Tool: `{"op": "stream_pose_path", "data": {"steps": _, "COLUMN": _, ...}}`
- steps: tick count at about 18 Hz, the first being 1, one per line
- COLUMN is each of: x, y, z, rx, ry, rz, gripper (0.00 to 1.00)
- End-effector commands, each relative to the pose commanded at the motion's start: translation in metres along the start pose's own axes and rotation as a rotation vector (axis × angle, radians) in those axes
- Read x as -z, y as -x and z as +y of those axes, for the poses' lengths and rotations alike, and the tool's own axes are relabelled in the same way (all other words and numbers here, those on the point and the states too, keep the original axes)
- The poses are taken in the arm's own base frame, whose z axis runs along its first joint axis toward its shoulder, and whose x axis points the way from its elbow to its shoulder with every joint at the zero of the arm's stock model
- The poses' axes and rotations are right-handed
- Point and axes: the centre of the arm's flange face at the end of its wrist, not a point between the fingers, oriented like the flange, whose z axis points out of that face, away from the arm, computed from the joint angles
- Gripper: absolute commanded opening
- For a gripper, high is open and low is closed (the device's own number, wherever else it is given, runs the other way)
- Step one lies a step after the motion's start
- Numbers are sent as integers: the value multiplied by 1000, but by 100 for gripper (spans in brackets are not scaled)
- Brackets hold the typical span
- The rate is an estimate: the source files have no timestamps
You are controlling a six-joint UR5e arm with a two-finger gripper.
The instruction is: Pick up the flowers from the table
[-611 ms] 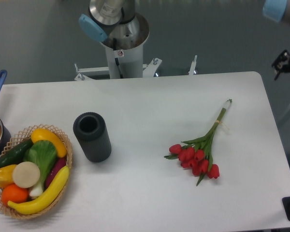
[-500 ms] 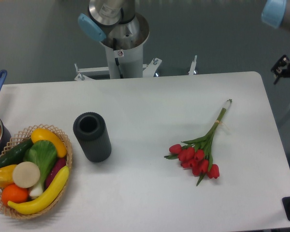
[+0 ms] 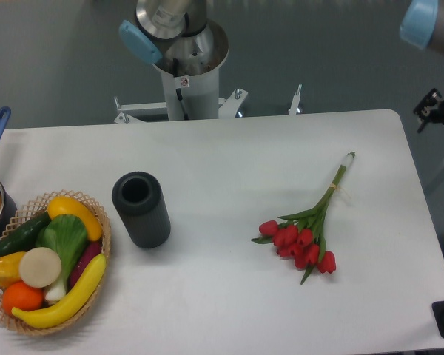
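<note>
The counter (image 3: 207, 170) carries the flowers (image 3: 305, 233) on its right half, lying flat and untouched. The claw (image 3: 436, 111) sits at the right frame edge, beyond the counter; it has hardly moved over the last half second, so the approach has barely begun. It is open, though how far cannot be determined. The bunch's long axis runs diagonally: pale stem ends toward the far right, red heads toward the near edge.
</note>
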Motion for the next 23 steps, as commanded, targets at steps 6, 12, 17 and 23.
{"op": "stream_pose_path", "data": {"steps": 6, "x": 5, "y": -13, "z": 23, "rx": 32, "ry": -9, "rz": -3, "gripper": 100}}
{"op": "stream_pose_path", "data": {"steps": 12, "x": -23, "y": -27, "z": -5, "rx": 193, "ry": -53, "rz": -54, "gripper": 100}}
{"op": "stream_pose_path", "data": {"steps": 17, "x": -42, "y": -30, "z": -63, "rx": 245, "ry": -117, "rz": -97, "gripper": 100}}
{"op": "stream_pose_path", "data": {"steps": 23, "x": -100, "y": -66, "z": -96, "rx": 234, "ry": -203, "rz": -207, "gripper": 100}}
